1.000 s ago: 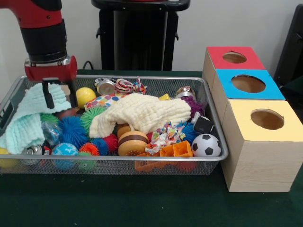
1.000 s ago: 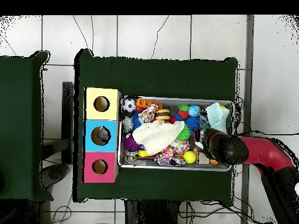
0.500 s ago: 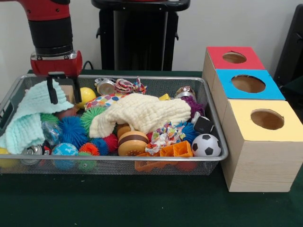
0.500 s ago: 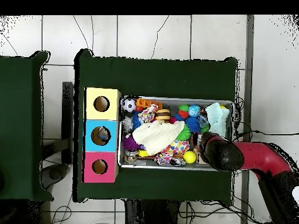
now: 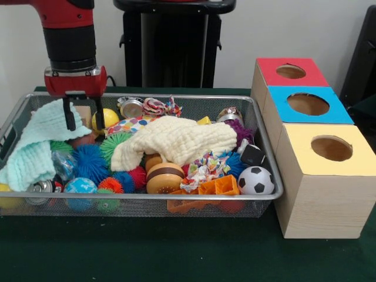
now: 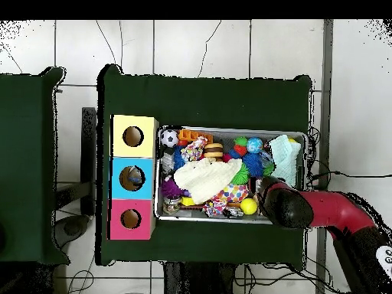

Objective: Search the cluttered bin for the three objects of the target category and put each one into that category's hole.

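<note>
Since the earlier frames the gripper has moved sideways along the back of the bin, away from the mint cloth and toward the yellow ball. Its two black fingers are apart, in a medium-wide opening, and they hold nothing.

The target category is not stated, so I cannot say which toys are wanted. One thing already lies in the blue box hole, seen from overhead; perhaps this is the category's hole. The yellow ball is just beside the right-hand finger in the front view, behind the spiky green ball.

To do this step well, I think the gripper should come straight down with one finger on each side of the ball. The cream cloth covers many toys and may need lifting aside.
</note>
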Controlling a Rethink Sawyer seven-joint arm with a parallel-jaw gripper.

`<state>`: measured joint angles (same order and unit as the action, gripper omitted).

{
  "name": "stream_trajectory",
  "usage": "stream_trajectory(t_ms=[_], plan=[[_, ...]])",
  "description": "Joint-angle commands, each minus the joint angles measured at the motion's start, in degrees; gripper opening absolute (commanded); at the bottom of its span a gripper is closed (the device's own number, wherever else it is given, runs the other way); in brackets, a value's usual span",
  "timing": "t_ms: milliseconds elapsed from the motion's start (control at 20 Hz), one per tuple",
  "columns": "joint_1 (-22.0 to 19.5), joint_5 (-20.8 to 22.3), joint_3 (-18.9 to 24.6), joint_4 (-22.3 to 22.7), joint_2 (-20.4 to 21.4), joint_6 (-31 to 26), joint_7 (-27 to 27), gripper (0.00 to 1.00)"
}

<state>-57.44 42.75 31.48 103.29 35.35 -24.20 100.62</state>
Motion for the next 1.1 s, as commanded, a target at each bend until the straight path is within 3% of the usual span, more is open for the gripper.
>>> stream_trajectory(t_ms=[50, 500, 1100], plan=[[1.4, -0.6, -4.3, 2.0, -0.4, 1.1, 5.5, 1.0], [-1.2, -1.2, -2.0, -1.1, -2.9, -0.8, -0.4, 1.0], [-3.9, -2.3, -0.1, -1.4, -2.5, -3.7, -4.0, 1.0]])
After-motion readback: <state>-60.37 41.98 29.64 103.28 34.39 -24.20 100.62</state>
